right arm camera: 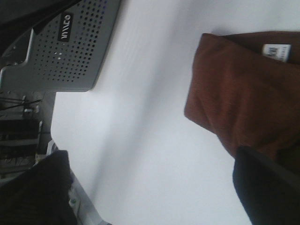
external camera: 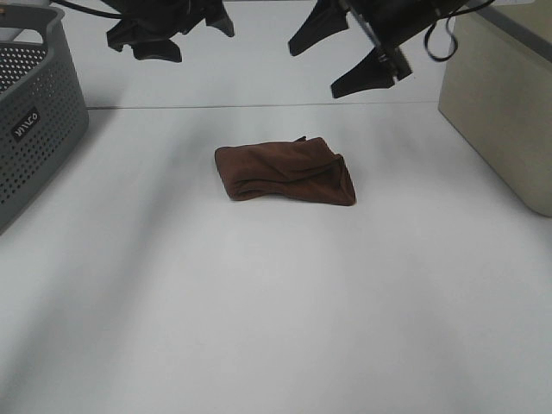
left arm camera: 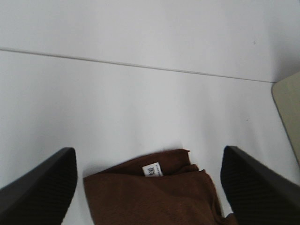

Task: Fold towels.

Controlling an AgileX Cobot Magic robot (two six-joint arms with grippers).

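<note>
Folded towel lies mid-table. Left gripper and right gripper hang beyond it, jaws spread, empty. Grey basket sits far left and beige bin far right, both well apart from it.

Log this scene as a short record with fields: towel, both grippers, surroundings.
towel: dark reddish-brown, folded into a compact bundle, lying mid-table, nothing touching it
tag: small, white, showing at one edge of the towel
left gripper: open, raised clear of the towel, holding nothing
right gripper: open, raised, holding nothing
left edge: grey perforated basket
right edge: beige box
surface: white table
</note>
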